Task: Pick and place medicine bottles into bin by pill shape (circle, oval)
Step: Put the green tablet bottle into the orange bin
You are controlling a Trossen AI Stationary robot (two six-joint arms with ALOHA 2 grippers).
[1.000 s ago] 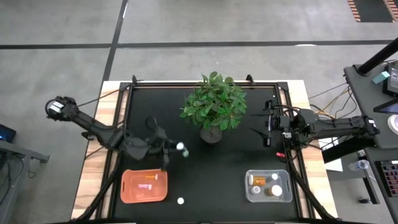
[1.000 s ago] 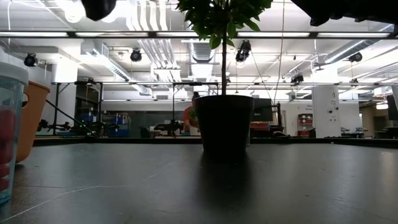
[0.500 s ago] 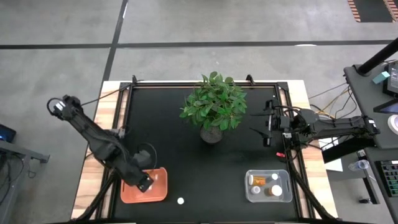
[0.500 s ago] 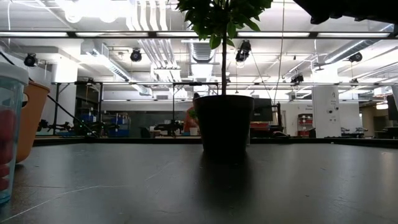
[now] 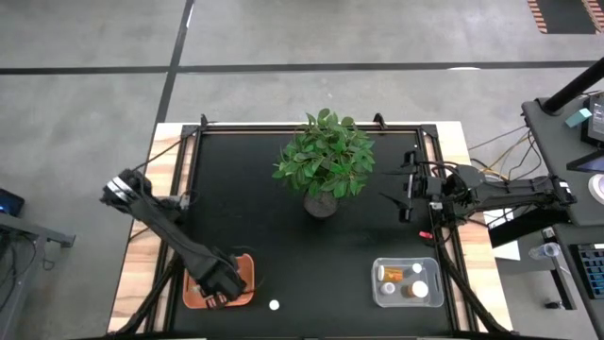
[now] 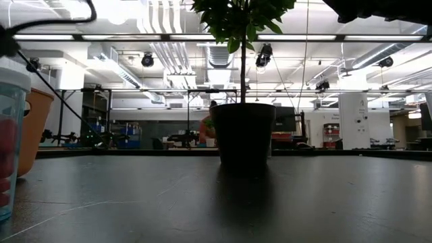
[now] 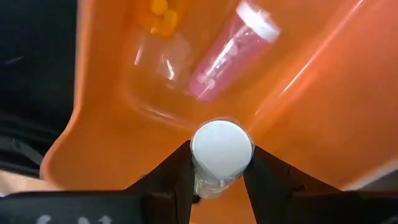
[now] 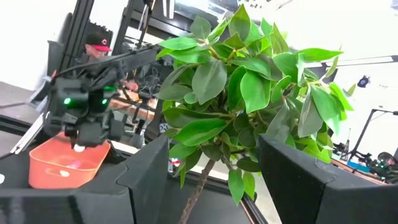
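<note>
Since the earlier frames my left arm has swung from mid-table down to the near-left corner, carrying its bottle over the orange bin; the right arm has not shifted.

From above I judge the layout deliberate: two bins on the near edge, one per pill shape, with the potted plant standing between the arms as an obstacle only. The clear bin sits well apart, near right, and already holds several bottles. One white-capped bottle on the table lies just beside the orange bin, still unsorted.

My left gripper hangs directly over the orange bin, jaws partly closed, pinching a white-capped bottle by its sides, cap toward the camera. I take this as the hold before release. Below it a pinkish bottle lies on its side on the bin floor, near an orange one cut off at the frame edge.

My right gripper waits at the far right of the table beside the plant, jaws wide, holding nothing.

Hidden: from above the arm covers the held bottle and most of the bin. I cannot read pill shape in any bottle. The low view shows the pot, the orange bin's edge and a bottle with red pills
</note>
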